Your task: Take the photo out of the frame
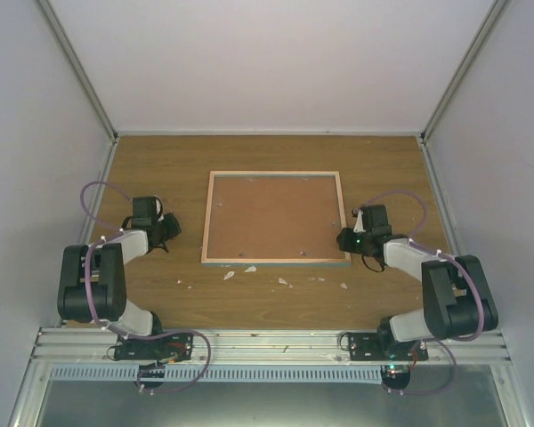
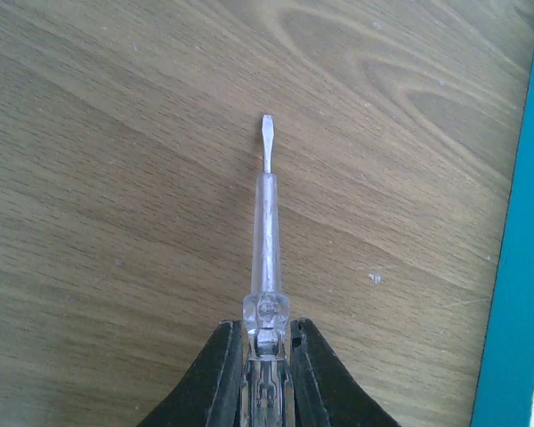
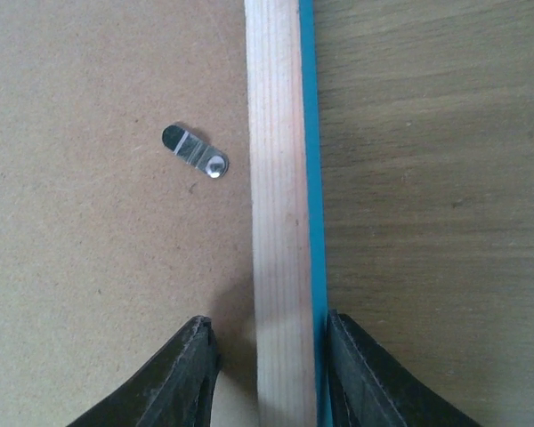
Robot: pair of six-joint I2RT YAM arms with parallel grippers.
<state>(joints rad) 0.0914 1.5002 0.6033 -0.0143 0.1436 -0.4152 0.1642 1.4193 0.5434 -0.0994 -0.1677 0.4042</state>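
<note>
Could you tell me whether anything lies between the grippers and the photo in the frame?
Yes. The frame lies back-up, and its brown backing panel covers the whole opening, hiding the photo. A metal tab sits on that panel beside the right rail.

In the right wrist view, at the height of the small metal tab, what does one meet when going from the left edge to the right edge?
First the brown back panel of the frame → small metal tab → pale wood edging → thin turquoise edge → wooden table.
</note>
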